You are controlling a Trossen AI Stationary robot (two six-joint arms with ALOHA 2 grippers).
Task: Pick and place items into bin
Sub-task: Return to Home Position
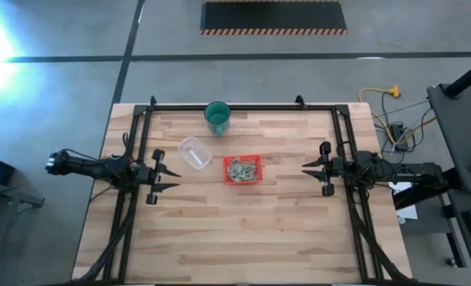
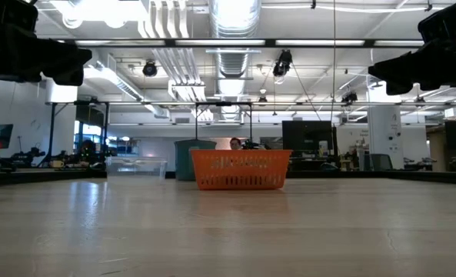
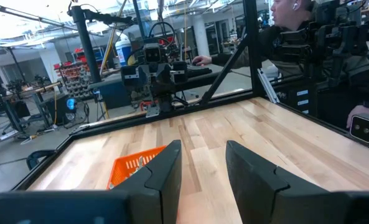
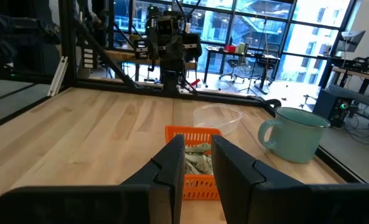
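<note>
The red tray [image 1: 242, 168] sits mid-table with its base on the wood, and several pale-green crumpled pieces [image 1: 241, 169] lie inside it. My left gripper [image 1: 176, 179] hovers open to the tray's left, above the table. My right gripper [image 1: 304, 171] hovers open to the tray's right. Both point at the tray and hold nothing. In the right wrist view the tray [image 4: 195, 180] and its pieces [image 4: 196, 157] show between the open fingers of the right gripper [image 4: 198, 158]. The left wrist view shows the tray [image 3: 131, 169] beside the open left gripper [image 3: 203, 168].
A clear rectangular container [image 1: 194, 152] lies just left of the tray, toward the far edge. A green cup [image 1: 217, 117] stands near the far edge. A black frame [image 1: 235, 106] borders the far and side edges. A person [image 3: 308, 37] sits beyond the table.
</note>
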